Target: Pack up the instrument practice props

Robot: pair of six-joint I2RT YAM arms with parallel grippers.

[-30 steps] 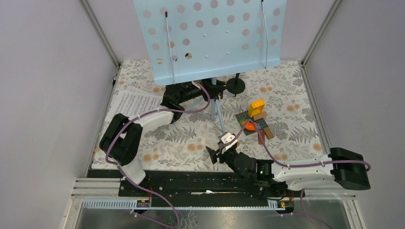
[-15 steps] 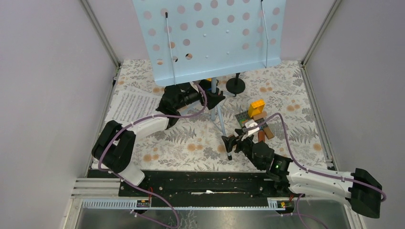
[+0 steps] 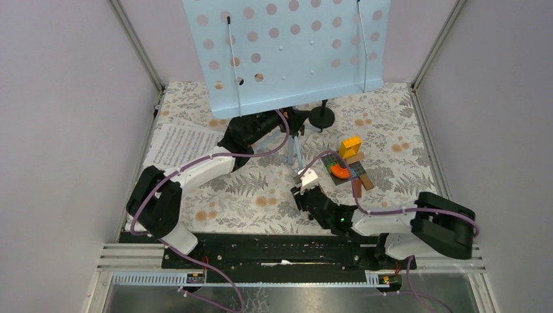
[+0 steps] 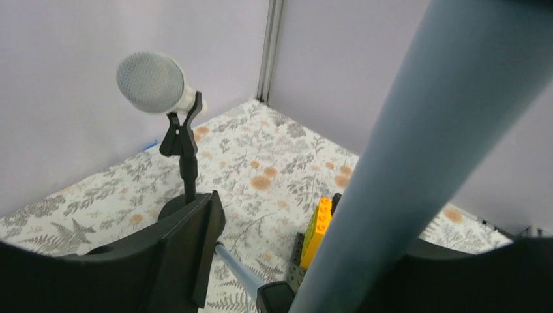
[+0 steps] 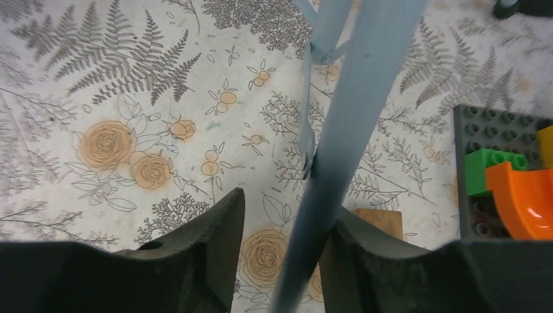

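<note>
The big light-blue music rack (image 3: 287, 45) is standing upright at the back edge of the table (image 3: 391, 130), about mid-width. From the top view its perforated plate hides a good chunk of what's behind and under it.

The left arm reaches in under that plate. The left gripper (image 3: 297, 122) sits around the rack's pole (image 4: 417, 150), but the jaws are open. On the wrist cam one finger (image 4: 189, 254) is clearly off the pole with floral cloth showing in between, so it isn't clamped.

The right gripper (image 3: 302, 186) is lower down and nearer the front edge, straddling one tripod leg (image 5: 339, 169). It's spread apart too. The leg leans against one finger (image 5: 365, 254) and there's a visible gap to the other, so it isn't squeezing the leg.

A sheet-music page (image 3: 179, 143) lies flat by the left edge, partly under the left arm.

The toy blocks (image 3: 345, 163) are right of centre, just beside the tripod's feet, with a brown wooden block (image 3: 362, 182) touching the pile.

A black round-based mic holder (image 3: 321, 116) stands near the back edge, just right of the pole. It holds a white microphone (image 4: 153, 85) clipped in at a tilt. You only see the mic from the left wrist cam.
</note>
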